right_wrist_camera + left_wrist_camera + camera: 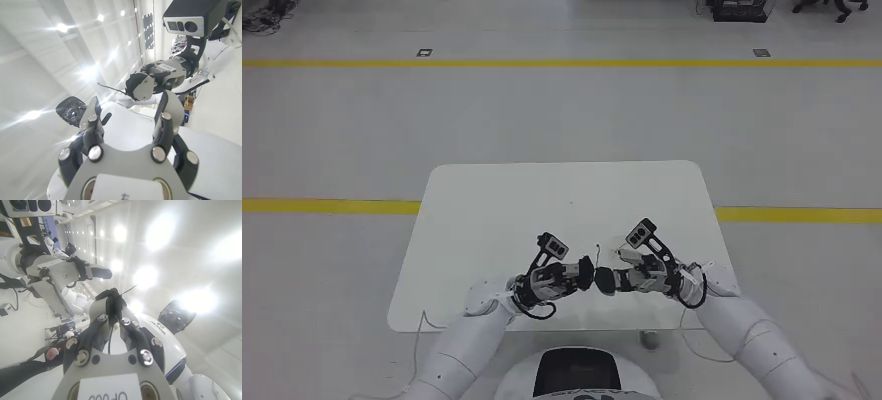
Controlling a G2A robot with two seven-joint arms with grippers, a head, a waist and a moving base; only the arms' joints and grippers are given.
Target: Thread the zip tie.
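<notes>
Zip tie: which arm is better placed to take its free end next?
Right, probably. The left gripper is shut on the zip tie, whose free end sticks out; the right gripper is open, empty and close by.

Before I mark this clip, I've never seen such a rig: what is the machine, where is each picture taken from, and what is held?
It is a two-armed robot, a gripper on each arm. The top view looks down from above its arms at a white table; the other two come from wrist cameras. The left gripper is shut on a thin black zip tie, whose free end pokes out beyond it. The right gripper faces it, open and holding nothing. Both hang near the table's front edge.
</notes>
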